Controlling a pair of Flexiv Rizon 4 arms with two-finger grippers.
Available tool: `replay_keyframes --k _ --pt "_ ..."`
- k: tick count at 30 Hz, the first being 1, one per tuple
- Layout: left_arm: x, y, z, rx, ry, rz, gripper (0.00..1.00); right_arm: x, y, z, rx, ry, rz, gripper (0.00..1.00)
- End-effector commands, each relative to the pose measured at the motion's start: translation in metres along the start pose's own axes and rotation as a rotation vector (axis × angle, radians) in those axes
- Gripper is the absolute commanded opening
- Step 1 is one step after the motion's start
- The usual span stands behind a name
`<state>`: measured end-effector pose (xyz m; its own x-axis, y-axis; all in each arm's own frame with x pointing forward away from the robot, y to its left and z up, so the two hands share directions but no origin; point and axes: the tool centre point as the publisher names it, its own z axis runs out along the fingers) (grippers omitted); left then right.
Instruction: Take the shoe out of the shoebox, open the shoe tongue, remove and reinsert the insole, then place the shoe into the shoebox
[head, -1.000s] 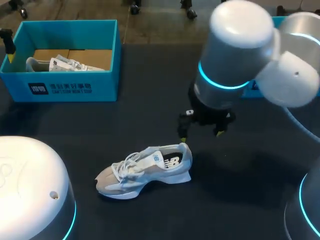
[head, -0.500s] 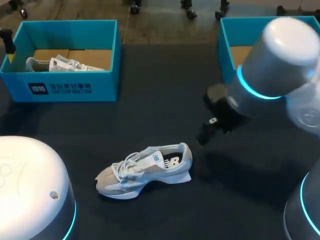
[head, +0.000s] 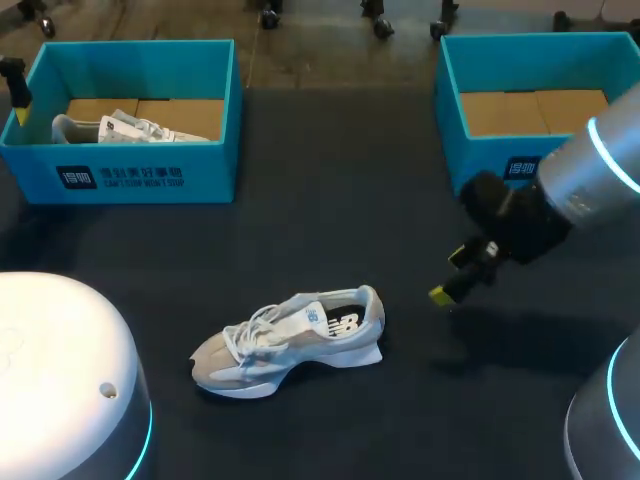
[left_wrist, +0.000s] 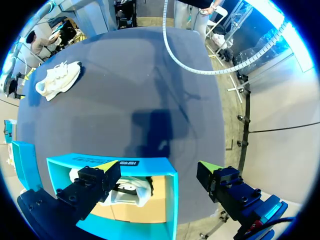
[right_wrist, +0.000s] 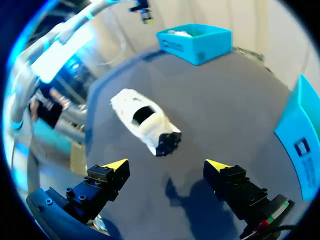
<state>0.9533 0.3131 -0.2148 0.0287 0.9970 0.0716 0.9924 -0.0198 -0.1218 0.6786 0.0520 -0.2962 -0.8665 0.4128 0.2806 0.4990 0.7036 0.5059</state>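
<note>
Plainly right claw (right_wrist: 167, 165) gapes wide, near shoe (right_wrist: 142, 122).

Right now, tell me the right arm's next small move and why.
Probably keep drawing the open right gripper back from the shoe's heel and turning it: the shoe stands on the table outside the empty shoebox, and the gripper hangs apart from it.

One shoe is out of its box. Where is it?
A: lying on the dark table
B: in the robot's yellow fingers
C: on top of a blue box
A: the shoe lies on the table, and the right arm's open fingers are off to its side, not touching it.
</note>
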Motion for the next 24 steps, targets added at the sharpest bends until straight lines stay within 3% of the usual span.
replay_keyframes --k 1,12,17,24 --pt "0.000 0.000 0.000 -0.001 0.002 0.001 1.00 -0.004 -0.018 0.008 -0.332 0.508 -0.587 1.00" --pt "0.000 0.000 0.000 -0.001 0.002 0.001 1.00 -0.004 -0.021 0.008 -0.358 0.519 -0.588 1.00" --pt "0.000 0.000 0.000 -0.001 0.002 0.001 1.00 -0.006 -0.035 0.013 -0.386 0.408 -0.540 1.00" --pt "0.000 0.000 0.000 -0.001 0.002 0.001 1.00 -0.010 -0.047 0.027 -0.444 0.340 -0.506 1.00"
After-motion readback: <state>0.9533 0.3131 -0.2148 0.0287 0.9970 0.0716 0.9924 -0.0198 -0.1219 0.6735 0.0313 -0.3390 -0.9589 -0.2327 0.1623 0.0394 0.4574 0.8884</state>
